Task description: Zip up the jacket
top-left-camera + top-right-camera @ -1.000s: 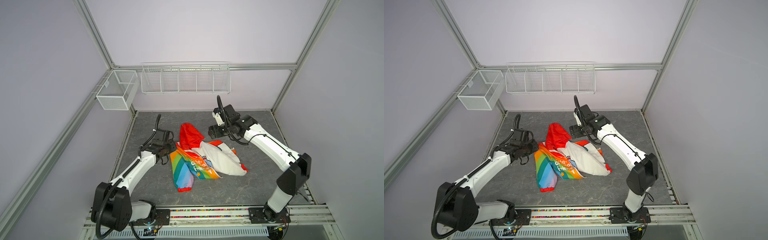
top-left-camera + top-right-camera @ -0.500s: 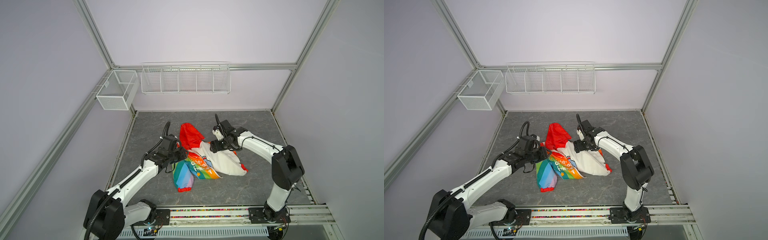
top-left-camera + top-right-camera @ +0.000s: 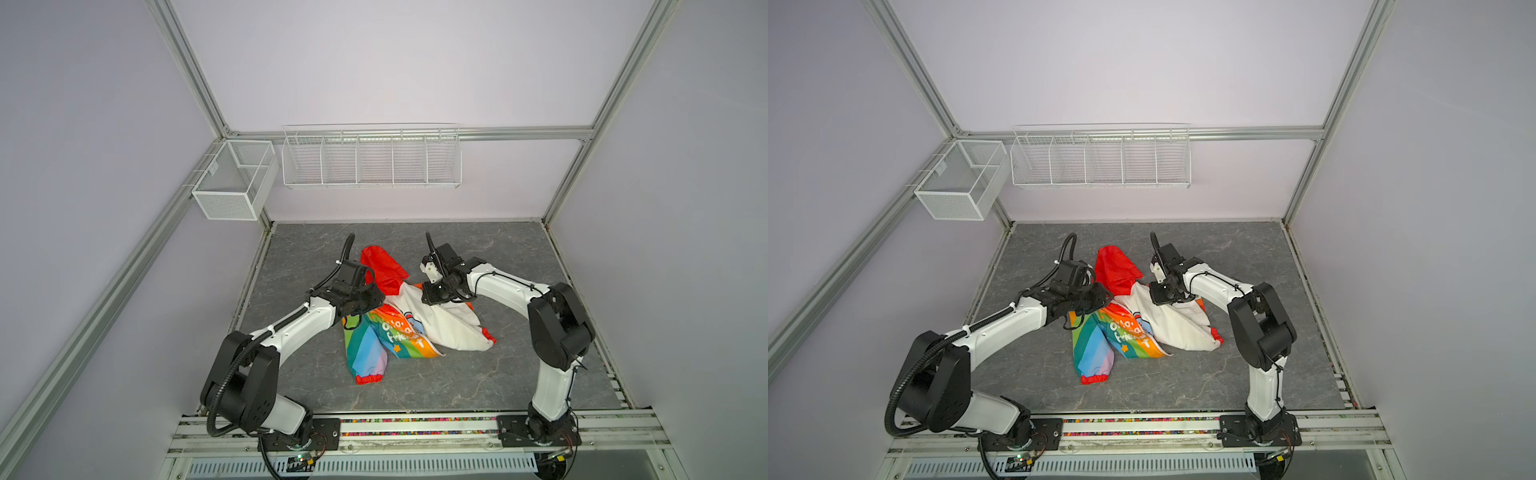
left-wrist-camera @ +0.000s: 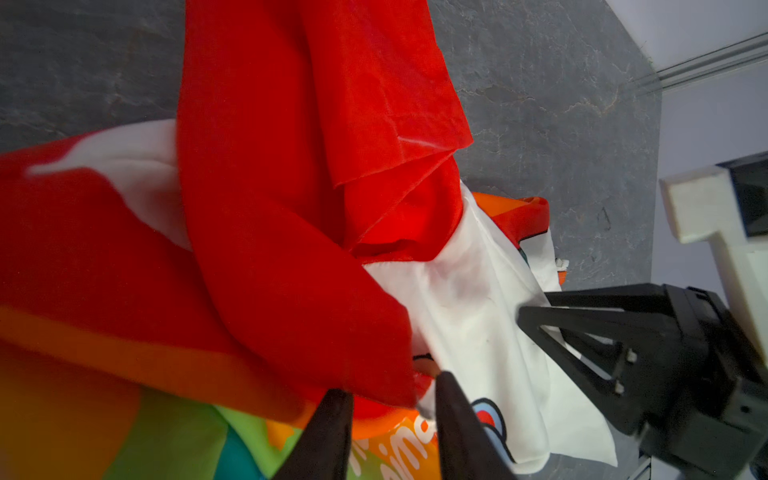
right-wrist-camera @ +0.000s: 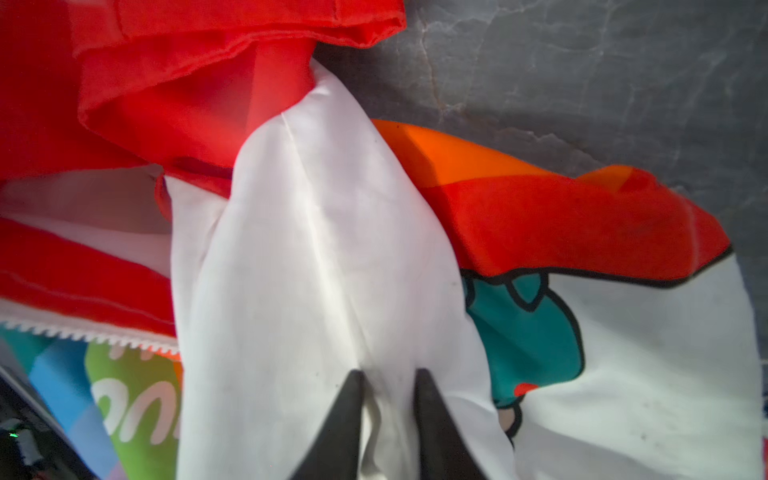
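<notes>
The jacket (image 3: 399,334) (image 3: 1127,338) lies crumpled mid-mat, its red hood (image 3: 380,270) toward the back, a rainbow sleeve toward the front and a white sleeve on the right. My left gripper (image 3: 376,297) (image 4: 392,384) sits at the jacket's left edge below the hood, open over the red and orange fabric. My right gripper (image 3: 428,299) (image 5: 388,372) presses into the white sleeve (image 5: 316,270), shut on a pinched fold of it. A stretch of white zipper teeth (image 5: 83,334) shows along a red edge. The zipper's slider is hidden.
A grey stone-look mat (image 3: 498,257) covers the floor. A long wire basket (image 3: 372,160) hangs on the back wall and a mesh bin (image 3: 232,183) on the left frame. The arms' base rail (image 3: 415,424) runs along the front.
Both arms came in and down onto the jacket. The right gripper, open before, closed on the white sleeve. The left gripper moved right to the fabric below the hood.
</notes>
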`<state>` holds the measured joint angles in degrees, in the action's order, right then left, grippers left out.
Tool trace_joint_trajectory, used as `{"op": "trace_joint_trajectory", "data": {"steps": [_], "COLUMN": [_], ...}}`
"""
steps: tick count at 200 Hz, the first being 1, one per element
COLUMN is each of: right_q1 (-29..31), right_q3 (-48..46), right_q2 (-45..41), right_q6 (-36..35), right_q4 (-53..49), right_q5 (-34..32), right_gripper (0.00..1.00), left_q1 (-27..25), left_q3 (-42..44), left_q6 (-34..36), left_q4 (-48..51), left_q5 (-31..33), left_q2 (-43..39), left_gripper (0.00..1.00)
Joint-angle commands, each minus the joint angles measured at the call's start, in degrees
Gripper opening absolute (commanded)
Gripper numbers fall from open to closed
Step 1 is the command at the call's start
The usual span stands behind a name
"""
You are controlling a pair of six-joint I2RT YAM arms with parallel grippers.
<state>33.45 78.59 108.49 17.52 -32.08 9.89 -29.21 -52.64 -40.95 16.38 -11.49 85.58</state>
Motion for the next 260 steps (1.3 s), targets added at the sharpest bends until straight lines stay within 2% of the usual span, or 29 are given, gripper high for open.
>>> {"op": "trace_joint_trajectory", "data": {"steps": [1,26,116,158,210,260], "right_q1": [-0.1,0.0,0.2,-0.1,-2.1,-10.0], "right_q3": [-1.4,-2.3,3.8,6.6,13.5,14.1], "right_q2": [-5.3,-10.0,-24.6,-32.1,-31.5,-21.4], "right_q6": [1.2,2.3,3.8,2.5,1.6,0.3], "right_q4": [0.4,-1.1,-12.4,-15.8,-17.9,-17.7], "right_q5": [1.9,1.3,-1.9,-4.2,0.0,2.7], "right_gripper": [0.08,0.07,0.07,0.07,0.07,0.07], "left_q1": [-0.2,-0.1,-0.2,-0.2,-0.1,-0.1], "left_q3": [-2.5,-3.1,-7.5,-6.9,-10.4,-16.8], "left_q6": [1.5,2.2,6.5,7.8,9.1,9.7], "left_q4": [-0.9,-0.7,7.0,8.8,10.4,11.7], "left_q5": [0.0,0.2,1.4,5.1,7.4,9.2], "left_q2": [1.8,1.4,-3.4,-7.9,-6.5,-0.9], "left_gripper": [0.20,0.00,0.00,0.00,0.00,0.00]}}
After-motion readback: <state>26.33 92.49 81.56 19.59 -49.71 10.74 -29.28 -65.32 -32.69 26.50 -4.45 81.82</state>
